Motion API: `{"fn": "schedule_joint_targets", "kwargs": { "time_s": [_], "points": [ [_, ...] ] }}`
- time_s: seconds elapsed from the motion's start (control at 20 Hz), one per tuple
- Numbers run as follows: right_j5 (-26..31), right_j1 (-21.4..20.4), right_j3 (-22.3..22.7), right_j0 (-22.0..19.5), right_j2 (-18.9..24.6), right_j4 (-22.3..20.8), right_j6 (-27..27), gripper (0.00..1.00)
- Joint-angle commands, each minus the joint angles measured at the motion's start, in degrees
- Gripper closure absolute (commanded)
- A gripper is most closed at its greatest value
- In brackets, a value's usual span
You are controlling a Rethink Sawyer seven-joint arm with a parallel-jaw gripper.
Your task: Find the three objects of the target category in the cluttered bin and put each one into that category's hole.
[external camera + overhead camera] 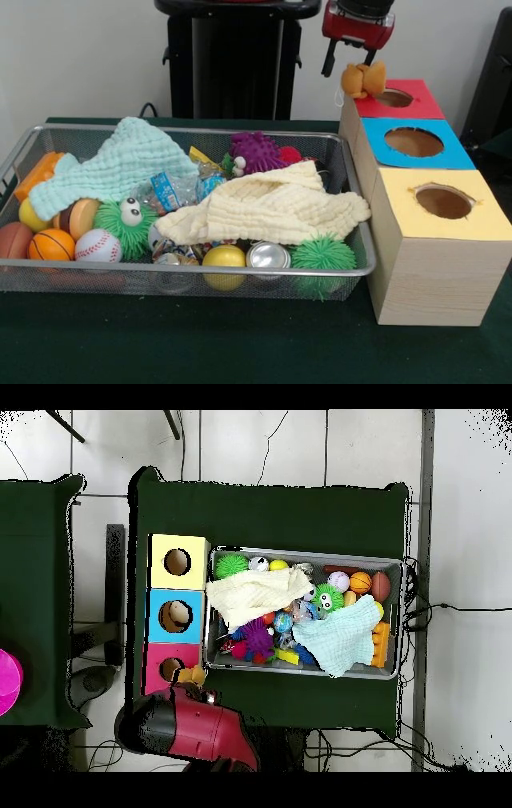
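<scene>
Jaws open, orange plush toy [363, 79] resting beside red hole [394, 98] (farthest box), bin [24, 156] cluttered

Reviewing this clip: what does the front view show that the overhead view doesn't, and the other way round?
Only the front view shows the silver can against the bin's near wall, and the wooden sides of the boxes.

Only the overhead view shows the whole green table, the tiled floor around it, and a pink disc on a neighbouring table.

Both show the gripper near an orange plush toy by the red box's hole, the wire bin, and two cloths.
</scene>
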Motion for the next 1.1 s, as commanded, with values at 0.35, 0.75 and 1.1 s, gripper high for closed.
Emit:
{"fn": "schedule_joint_targets", "kwargs": {
  "time_s": [0.35,0.75,1.1],
  "points": [
    [9.1,-6.7,-4.6,-3.4,2.0,-3.8,3.2,0.0],
    [12.5,-9.4,-4.8,-5.9,3.2,-5.9,1.7,0.0],
    [12.0,-10.1,-3.9,-8.5,5.3,-6.8,1.1,0.0]
  ]
}}
